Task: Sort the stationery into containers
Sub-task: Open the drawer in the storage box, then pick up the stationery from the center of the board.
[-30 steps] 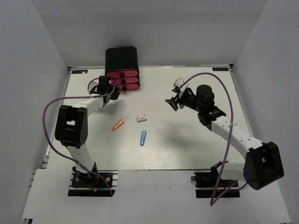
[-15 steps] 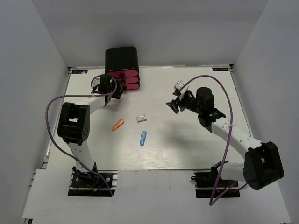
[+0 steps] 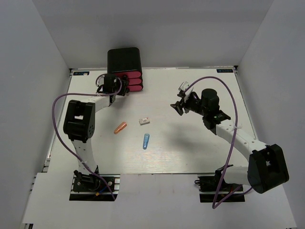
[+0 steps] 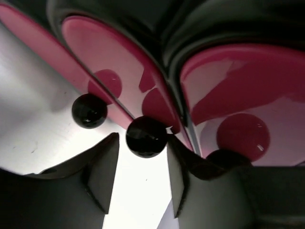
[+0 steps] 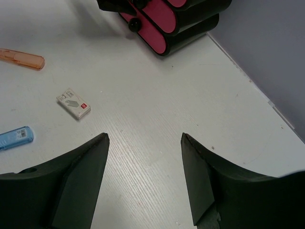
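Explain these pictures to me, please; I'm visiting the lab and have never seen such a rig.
Two robot arms are bolted to a white table. The top picture looks down from above; the other two come from cameras on each wrist. The left arm reaches a black rounded box of three pink drawers; its wrist view shows open jaws either side of a small black knob, not closed on it. The right arm hovers with open, empty jaws. On the table lie an orange capsule-shaped piece, a small white rectangular block and a blue capsule-shaped piece.
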You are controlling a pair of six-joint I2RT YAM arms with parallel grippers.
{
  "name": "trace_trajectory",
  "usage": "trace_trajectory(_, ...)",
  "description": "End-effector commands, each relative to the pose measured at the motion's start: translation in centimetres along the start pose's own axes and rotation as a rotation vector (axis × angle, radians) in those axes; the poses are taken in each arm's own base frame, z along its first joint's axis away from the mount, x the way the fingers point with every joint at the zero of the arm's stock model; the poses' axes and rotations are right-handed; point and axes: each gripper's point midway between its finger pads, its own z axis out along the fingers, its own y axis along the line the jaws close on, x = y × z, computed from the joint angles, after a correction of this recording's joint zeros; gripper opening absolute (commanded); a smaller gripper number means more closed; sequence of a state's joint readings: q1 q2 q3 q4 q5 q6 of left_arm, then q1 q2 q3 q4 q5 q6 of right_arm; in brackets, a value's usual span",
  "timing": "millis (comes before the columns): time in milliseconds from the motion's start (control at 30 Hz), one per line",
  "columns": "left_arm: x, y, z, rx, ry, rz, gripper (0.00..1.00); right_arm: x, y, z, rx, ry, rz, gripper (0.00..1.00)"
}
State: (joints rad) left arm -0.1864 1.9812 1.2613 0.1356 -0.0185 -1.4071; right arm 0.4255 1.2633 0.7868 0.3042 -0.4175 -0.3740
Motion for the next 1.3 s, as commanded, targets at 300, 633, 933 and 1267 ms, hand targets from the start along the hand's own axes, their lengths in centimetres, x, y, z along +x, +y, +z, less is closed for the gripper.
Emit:
trace_trajectory(300,-1.4,-0.2,-0.4,0.053,-0.056,0.034,0.17,-0.2,0.3,0.2,-0.044,-0.035,-0.055,0.66)
trace_trajectory(633,0.9,2.7,-6.6,0.059,0.013,0.178,0.13,3.5,7.9,-0.1,-0.517,-0.029,-0.266,0.72)
trace_trajectory(933,-0.2,3.0,-9.9,0.004,0.018,0.272,0.82,5.2,9.5,5.7,-0.700,0.006,-0.286,0.81)
trace_trajectory(1267,-0.7,2.6,-17.4,0.011,0.010,0.525,0.61,7.6,12.3,11.8,-0.824,0.108,-0.339,0.78)
